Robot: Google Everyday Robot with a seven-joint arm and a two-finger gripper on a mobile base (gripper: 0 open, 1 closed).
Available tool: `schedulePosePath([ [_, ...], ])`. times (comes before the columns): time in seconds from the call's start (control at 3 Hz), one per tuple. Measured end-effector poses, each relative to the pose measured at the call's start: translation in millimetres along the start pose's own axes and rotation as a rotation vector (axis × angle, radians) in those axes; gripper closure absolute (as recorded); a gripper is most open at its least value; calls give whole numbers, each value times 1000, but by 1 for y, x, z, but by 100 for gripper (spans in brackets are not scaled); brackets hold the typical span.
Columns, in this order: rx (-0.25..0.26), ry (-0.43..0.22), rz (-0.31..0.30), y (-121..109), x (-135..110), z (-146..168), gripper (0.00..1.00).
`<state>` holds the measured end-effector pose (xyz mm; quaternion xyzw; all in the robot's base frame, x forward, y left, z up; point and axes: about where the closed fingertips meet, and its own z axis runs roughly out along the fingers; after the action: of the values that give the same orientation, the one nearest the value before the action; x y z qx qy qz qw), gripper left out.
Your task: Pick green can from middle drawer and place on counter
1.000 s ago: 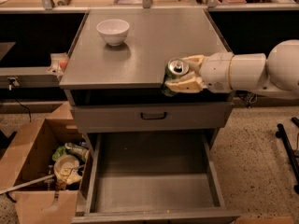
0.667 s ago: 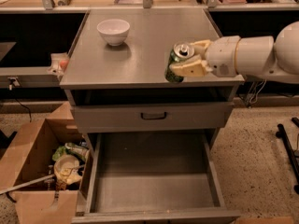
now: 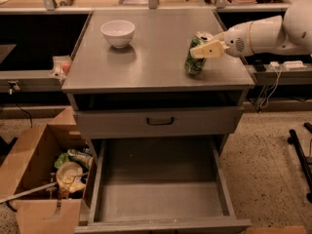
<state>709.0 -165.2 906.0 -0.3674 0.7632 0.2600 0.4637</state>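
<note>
The green can (image 3: pixel 194 62) with its silver top is over the right side of the counter (image 3: pixel 151 57), tilted a little, its base at or just above the surface. My gripper (image 3: pixel 206 49) reaches in from the right and is shut on the can's upper part, with a cream finger (image 3: pixel 209 48) across the can. The middle drawer (image 3: pixel 161 196) is pulled wide open below, and its grey floor is bare.
A white bowl (image 3: pixel 118 32) stands at the counter's back left. Above the open drawer is a shut drawer front with a black handle (image 3: pixel 160 122). A cardboard box (image 3: pixel 41 179) of rubbish sits on the floor at left. Cables hang at right (image 3: pixel 268 89).
My gripper has carried the green can up from the counter's front right edge and inward over the counter top, then down towards the surface.
</note>
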Motion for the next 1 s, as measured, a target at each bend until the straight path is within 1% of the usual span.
schedulePosePath([
  [0.33, -6, 51, 116, -36, 10, 18, 100],
  [0.67, -6, 56, 128, -40, 8, 19, 100],
  [1.0, -1, 72, 121, -43, 6, 22, 100],
])
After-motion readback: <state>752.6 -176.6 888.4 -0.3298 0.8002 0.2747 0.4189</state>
